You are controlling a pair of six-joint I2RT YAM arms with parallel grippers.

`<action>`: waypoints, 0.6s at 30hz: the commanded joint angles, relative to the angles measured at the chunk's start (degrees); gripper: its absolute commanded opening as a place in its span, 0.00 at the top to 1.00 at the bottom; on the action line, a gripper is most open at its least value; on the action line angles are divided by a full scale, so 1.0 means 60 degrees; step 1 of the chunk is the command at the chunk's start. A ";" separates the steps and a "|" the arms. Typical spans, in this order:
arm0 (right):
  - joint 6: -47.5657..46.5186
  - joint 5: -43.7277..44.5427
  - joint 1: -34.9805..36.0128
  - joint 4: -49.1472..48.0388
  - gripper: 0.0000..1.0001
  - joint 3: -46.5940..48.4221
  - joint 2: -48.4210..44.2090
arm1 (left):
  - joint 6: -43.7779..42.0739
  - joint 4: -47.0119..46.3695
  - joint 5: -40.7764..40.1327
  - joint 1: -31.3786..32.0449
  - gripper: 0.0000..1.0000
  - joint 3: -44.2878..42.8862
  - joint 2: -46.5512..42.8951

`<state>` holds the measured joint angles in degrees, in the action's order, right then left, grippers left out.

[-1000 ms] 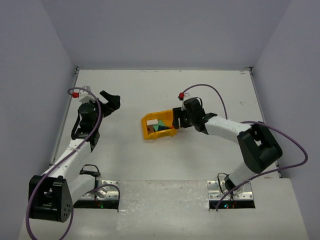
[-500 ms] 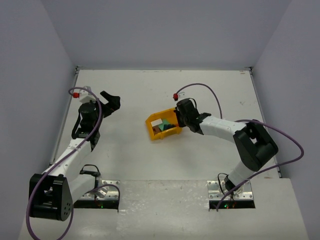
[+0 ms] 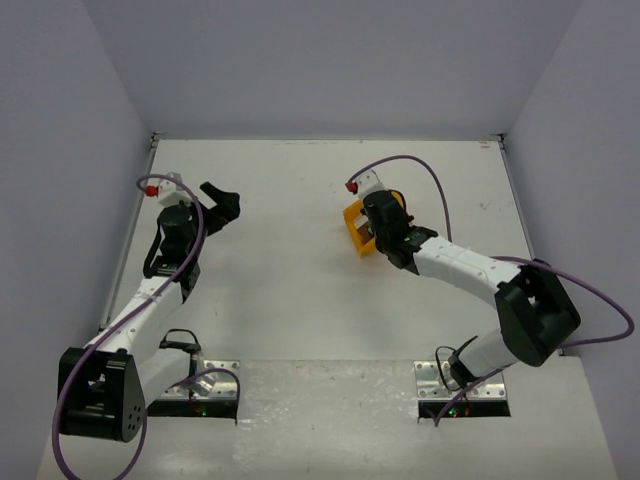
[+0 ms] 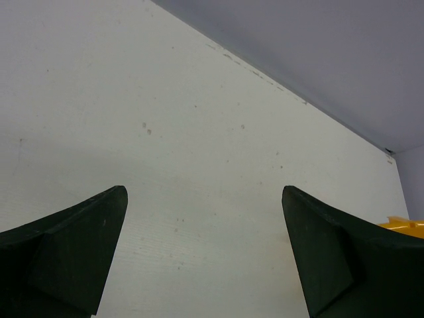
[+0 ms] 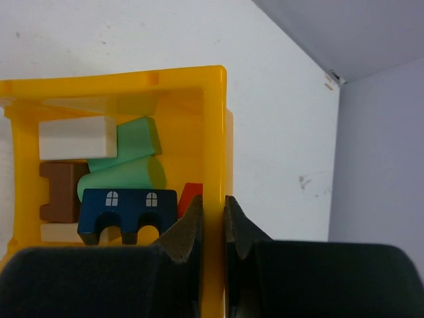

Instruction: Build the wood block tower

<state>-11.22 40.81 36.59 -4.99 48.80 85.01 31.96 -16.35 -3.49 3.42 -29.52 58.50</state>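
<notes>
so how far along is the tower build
Done: nothing is stacked, and no tower stands on the table. In hand: the right claw is shut on the wall of the yellow bin, with the blue arch block, green blocks and pale block inside it. The left claw is open, holding nothing. Left: getting the blocks out and stacking them all.

R gripper (image 5: 213,222) clamps yellow bin (image 5: 119,78) wall btwn both fingers. Inside, jumbled: white block (image 5: 76,138), green blocks (image 5: 129,165), brown block (image 5: 59,189), blue arch block (image 5: 126,205) w/ windows, red piece (image 5: 191,195) against the gripped wall.
</notes>
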 commanded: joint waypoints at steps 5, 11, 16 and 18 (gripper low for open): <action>-0.4065 0.2400 0.0759 -0.3975 1.00 -0.0326 0.0321 | -0.0083 0.0014 -0.0194 0.0060 0.00 -0.0325 -0.0112; -0.5416 0.2869 0.1261 -0.5222 1.00 -0.0478 0.1060 | -0.0111 0.0087 -0.0323 0.0060 0.00 -0.0326 -0.0185; -0.6161 0.3150 0.1426 -0.6071 1.00 -0.0497 0.1553 | -0.0126 0.0102 -0.0311 0.0060 0.00 -0.0349 -0.0151; -0.6428 0.3193 0.1503 -0.6226 1.00 -0.0531 0.1694 | -0.0126 0.0102 -0.0302 0.0055 0.00 -0.0359 -0.0131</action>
<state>-44.22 56.14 44.76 -32.33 45.54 94.39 31.75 -14.16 -5.05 3.42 -29.56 58.50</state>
